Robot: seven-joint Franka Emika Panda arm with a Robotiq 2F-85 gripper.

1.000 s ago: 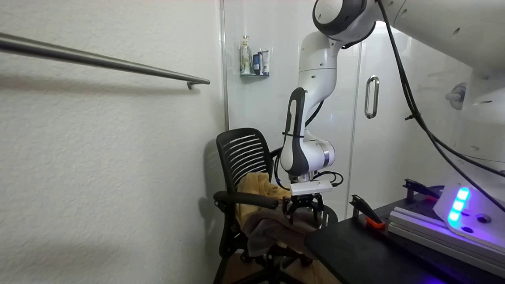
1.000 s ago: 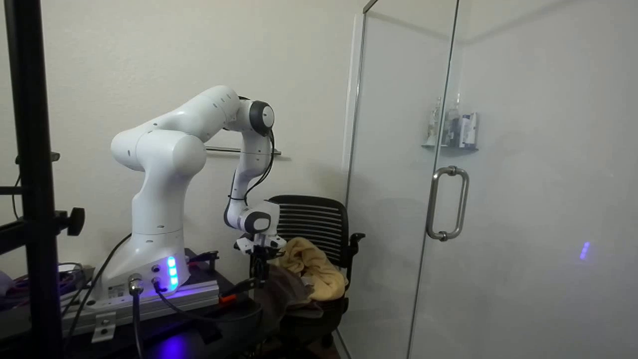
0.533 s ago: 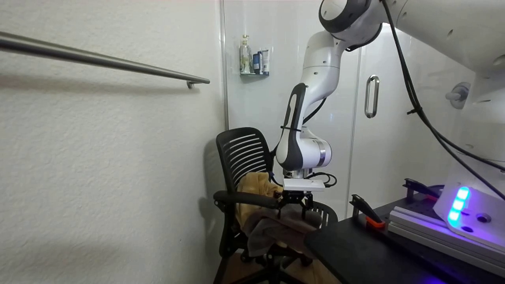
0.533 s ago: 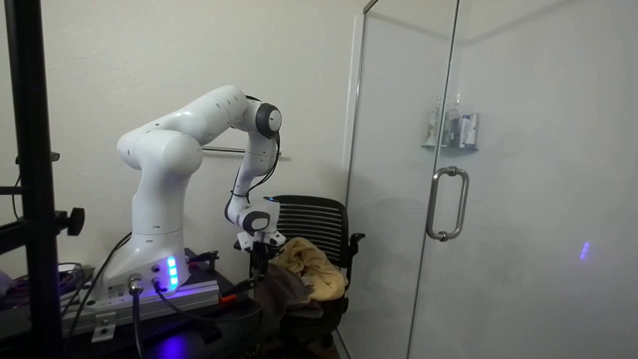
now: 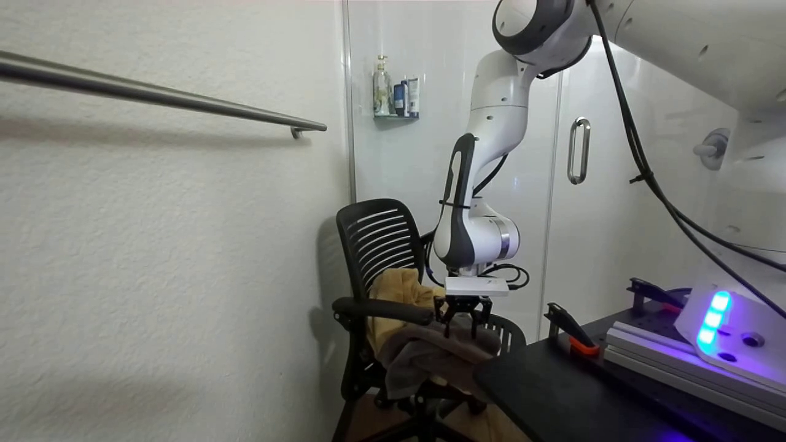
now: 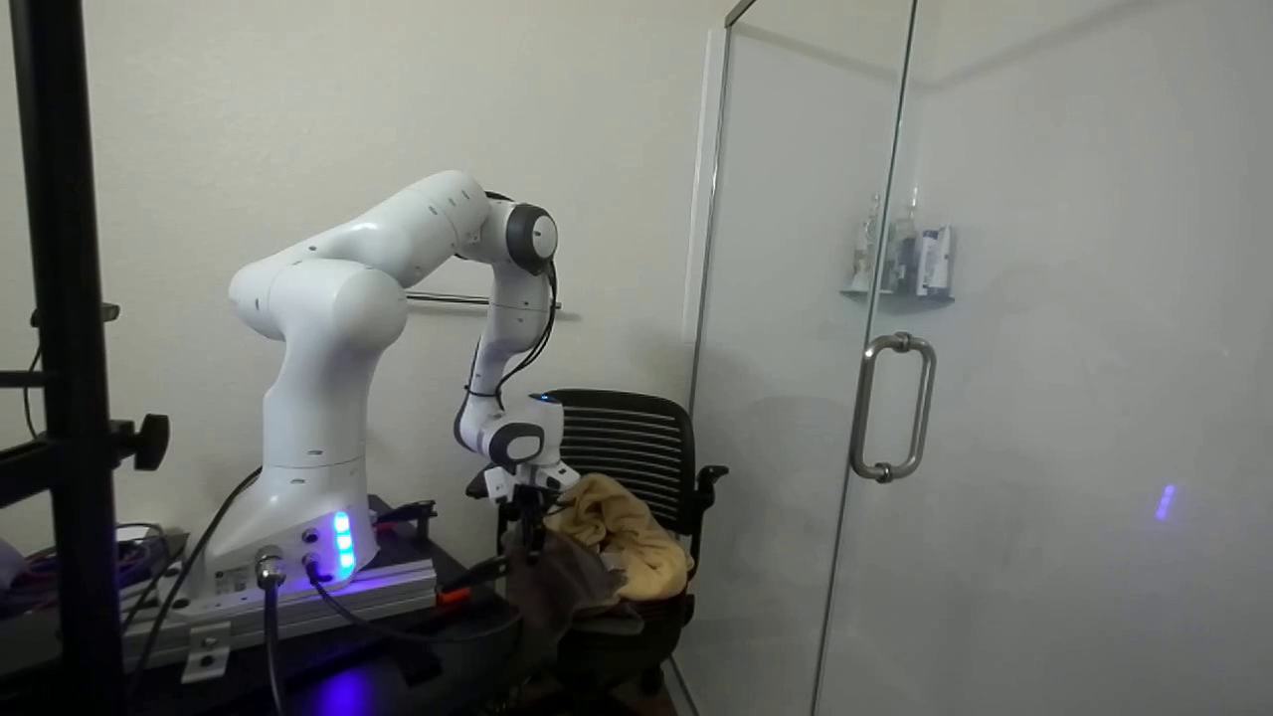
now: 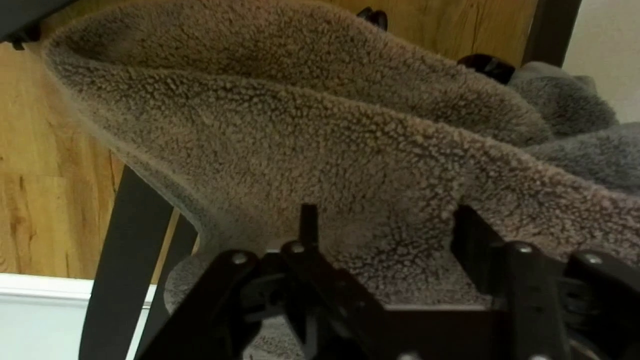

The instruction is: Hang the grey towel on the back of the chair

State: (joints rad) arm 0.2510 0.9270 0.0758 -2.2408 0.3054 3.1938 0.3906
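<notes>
From the wrist view, the claw [image 7: 386, 215] is spread, its two fingertips [image 7: 308, 225] well apart over the grey towel [image 7: 325, 165] with nothing pinched between them; whether they touch the pile I cannot tell. Judging by this, the step in hand is picking the towel up. A long fold [image 7: 325, 100] slants across it, and the claw would close more along that fold than across it, so a turn of the wrist before going down should give a fuller bite. The pile looks thick: sink the fingertips deep, or they may come away with fluff. Wooden floor [image 7: 60, 210] shows past the towel's edge.

In an exterior view, the towel lies heaped on the chair [image 5: 354, 362], one end drooping, a tan cloth [image 5: 396, 291] behind it. Best to take the grey alone, then lift well above the armrest [image 5: 393, 311] before heading for the backrest [image 5: 382, 239]; the hanging is not yet done. The corner of the black worktop [image 5: 552, 387] overlaps the towel from here, and a trailing end might catch there. A metal rail [image 5: 166, 92] runs along the textured wall [image 5: 153, 276].

In an exterior view, the white robot arm [image 6: 398, 234] reaches from the worktop to the chair. A glass shower [image 6: 786, 447] with a metal handle [image 6: 925, 408] stands near, and a black stand [image 6: 65, 348] rises in front. Bottles [image 6: 902, 259] on a corner shelf [image 6: 895, 295] show in both exterior views.
</notes>
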